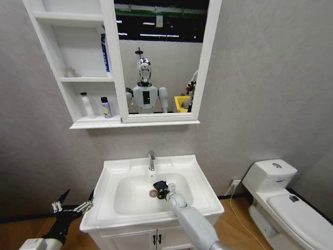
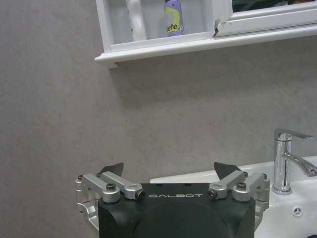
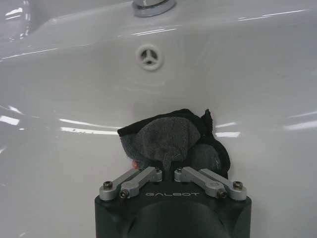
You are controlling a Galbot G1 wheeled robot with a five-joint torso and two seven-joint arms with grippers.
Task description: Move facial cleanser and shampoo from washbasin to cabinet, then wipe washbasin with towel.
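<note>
Inside the bowl of the white washbasin (image 1: 112, 169), my right gripper (image 1: 160, 188) is shut on the dark grey towel (image 3: 166, 139) and presses it against the bowl's inner wall below the overflow hole. The cabinet (image 1: 78, 78) hangs on the wall above; its bottom shelf holds a white bottle (image 1: 87, 105) and a purple bottle (image 1: 105, 108), and the purple bottle (image 2: 173, 19) shows again in the left wrist view. A blue tube (image 1: 104, 52) stands on the middle shelf. My left gripper (image 1: 73, 203) is open, low and to the left of the basin.
A chrome tap (image 1: 151, 160) stands at the back of the basin. A white toilet (image 1: 281, 203) sits to the right. The vanity doors (image 1: 156, 239) are below the basin. The mirror (image 1: 156, 57) reflects the robot.
</note>
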